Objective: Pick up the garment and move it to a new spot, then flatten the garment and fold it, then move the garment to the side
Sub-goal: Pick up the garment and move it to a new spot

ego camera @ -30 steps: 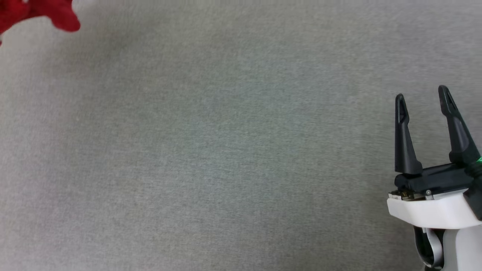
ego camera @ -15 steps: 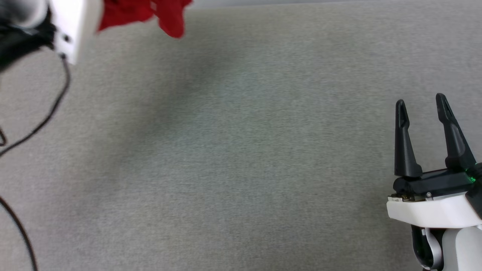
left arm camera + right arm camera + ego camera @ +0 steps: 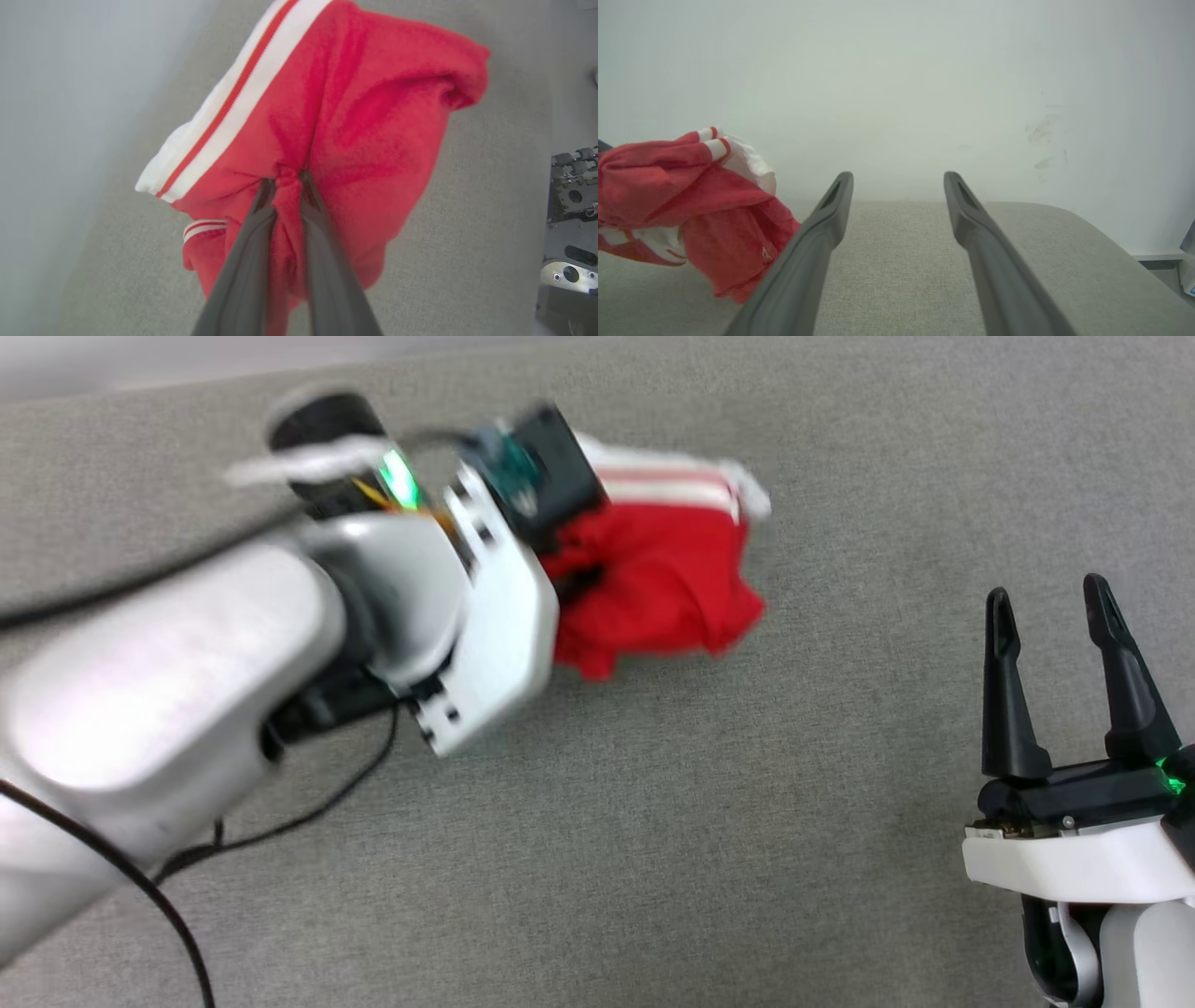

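Head view, left end effector [image 3: 571,574] pinching garment [image 3: 672,569] near far edge [image 3: 187,380], right end effector [image 3: 1046,602] spread

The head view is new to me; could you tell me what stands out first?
The bunched red garment with white striped trim shows at the top centre, pinched in the left end effector. The pale, blurred left arm reaches to it from the lower left. The right end effector stands open at the lower right.
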Robot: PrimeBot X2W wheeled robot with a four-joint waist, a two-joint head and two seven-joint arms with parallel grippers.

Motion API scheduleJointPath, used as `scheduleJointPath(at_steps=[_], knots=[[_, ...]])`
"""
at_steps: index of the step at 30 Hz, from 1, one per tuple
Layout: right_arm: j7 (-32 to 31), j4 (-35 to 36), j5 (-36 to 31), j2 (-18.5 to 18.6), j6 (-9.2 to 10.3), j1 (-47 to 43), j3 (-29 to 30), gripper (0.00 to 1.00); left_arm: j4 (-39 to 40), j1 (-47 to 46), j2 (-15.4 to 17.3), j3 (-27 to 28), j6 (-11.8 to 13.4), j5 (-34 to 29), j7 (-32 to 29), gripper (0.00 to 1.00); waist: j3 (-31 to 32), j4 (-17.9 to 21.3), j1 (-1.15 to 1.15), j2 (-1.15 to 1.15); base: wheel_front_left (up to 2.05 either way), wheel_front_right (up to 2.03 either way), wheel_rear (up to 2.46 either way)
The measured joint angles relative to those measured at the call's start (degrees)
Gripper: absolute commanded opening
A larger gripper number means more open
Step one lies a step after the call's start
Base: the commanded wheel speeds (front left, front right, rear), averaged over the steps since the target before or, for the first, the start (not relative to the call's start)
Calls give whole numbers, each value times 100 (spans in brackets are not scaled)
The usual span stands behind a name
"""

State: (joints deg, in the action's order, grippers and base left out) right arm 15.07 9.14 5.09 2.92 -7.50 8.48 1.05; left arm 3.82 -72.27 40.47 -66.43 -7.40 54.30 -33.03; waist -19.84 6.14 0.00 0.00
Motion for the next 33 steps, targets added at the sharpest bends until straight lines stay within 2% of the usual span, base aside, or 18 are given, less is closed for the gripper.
scheduleJointPath(at_steps=[7,9,13,16,17,18,22,25,30,33], knots=[[0,-76,10,-1,-1,63,-33,100,-382,676,-322,-586,0,-224,141,0,-181,55,0,0,0,0,0],[0,-135,10,0,0,69,-22,100,-659,1197,-532,-682,0,-427,153,0,-255,85,0,0,0,0,0],[0,-171,0,0,0,72,0,100,-716,1711,-705,-669,7,-688,88,0,-266,88,0,0,0,0,0],[0,-216,-5,0,0,58,26,100,-832,1806,-826,-673,5,-767,347,0,-208,55,0,0,0,0,0],[0,-238,-14,-1,0,52,20,100,-902,1804,-858,-678,1,-817,515,47,-173,42,0,0,0,0,0],[0,-260,-16,0,0,41,9,100,-985,1797,-889,-683,1,-909,693,100,-129,28,0,0,0,0,0],[0,-335,-60,-1,-1,-49,-32,100,-1294,1725,-1021,-604,1,-1120,1595,100,93,-31,0,0,0,0,0],[0,-383,-104,0,0,-153,-25,100,-1419,1698,-1118,-381,158,-1298,2264,100,299,-91,0,0,0,0,0],[0,-435,-158,-1,0,-325,-11,100,-1424,1851,-1114,20,698,-1449,3211,100,649,-213,0,0,0,0,0],[0,-445,-165,-1,-1,-403,-20,100,-1373,2053,-982,278,1141,-1547,3734,100,827,-295,0,0,0,0,0]])
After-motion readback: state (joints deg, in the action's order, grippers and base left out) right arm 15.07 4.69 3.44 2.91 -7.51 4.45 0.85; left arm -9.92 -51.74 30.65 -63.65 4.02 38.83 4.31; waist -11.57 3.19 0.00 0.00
